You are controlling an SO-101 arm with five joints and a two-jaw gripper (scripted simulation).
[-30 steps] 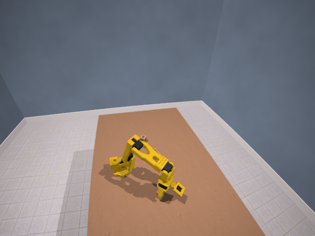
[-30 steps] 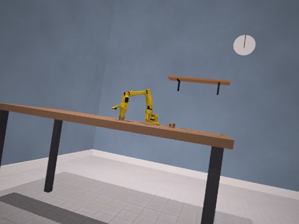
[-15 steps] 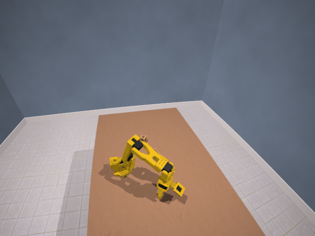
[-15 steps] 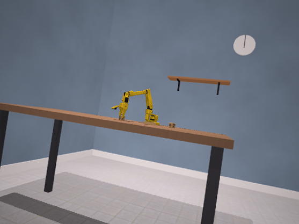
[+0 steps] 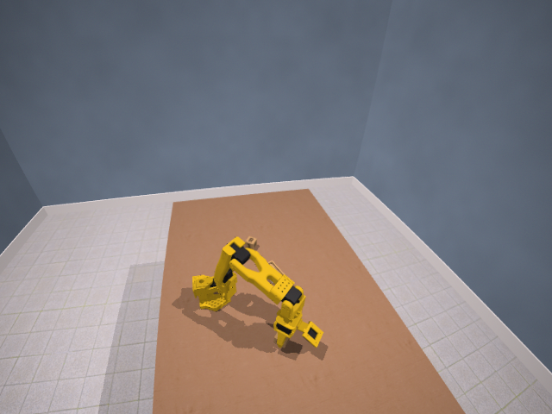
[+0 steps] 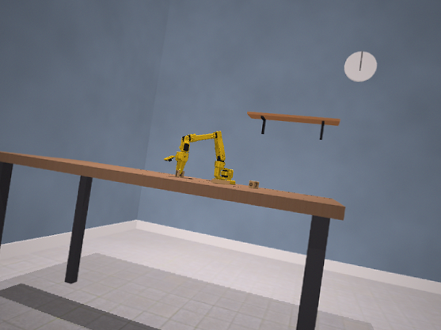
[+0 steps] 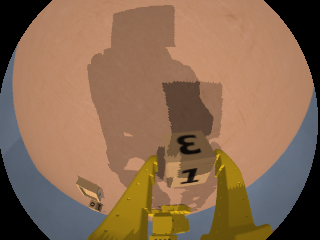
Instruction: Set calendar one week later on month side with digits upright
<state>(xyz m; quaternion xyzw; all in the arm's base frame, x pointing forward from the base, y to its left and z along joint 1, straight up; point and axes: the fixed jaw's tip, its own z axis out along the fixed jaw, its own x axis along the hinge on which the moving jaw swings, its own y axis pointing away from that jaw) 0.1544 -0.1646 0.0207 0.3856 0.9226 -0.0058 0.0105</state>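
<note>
My gripper [image 5: 281, 344] [image 6: 179, 174] [image 7: 186, 155] points down low over the table, its fingers on either side of a wooden cube [image 7: 189, 159] and still open. A narrow gap shows at the left finger; the right fingertip is close to the cube's side, contact unclear. The cube shows a 1 on top and a 3 on the side toward the wrist. The tray [image 5: 277, 267] [image 6: 220, 182] [image 7: 90, 184] lies away from the gripper, partly hidden by the arm in the top view. The other cube [image 5: 251, 241] [image 6: 253, 184] [image 7: 96, 205] stands on the table beyond the tray.
The arm's base [image 5: 215, 291] [image 6: 223, 174] stands near one long edge of the brown table [image 5: 356, 369]. The raised forearm passes near the tray in the top view. A wall shelf [image 6: 293, 118] and a clock [image 6: 360, 66] are far behind.
</note>
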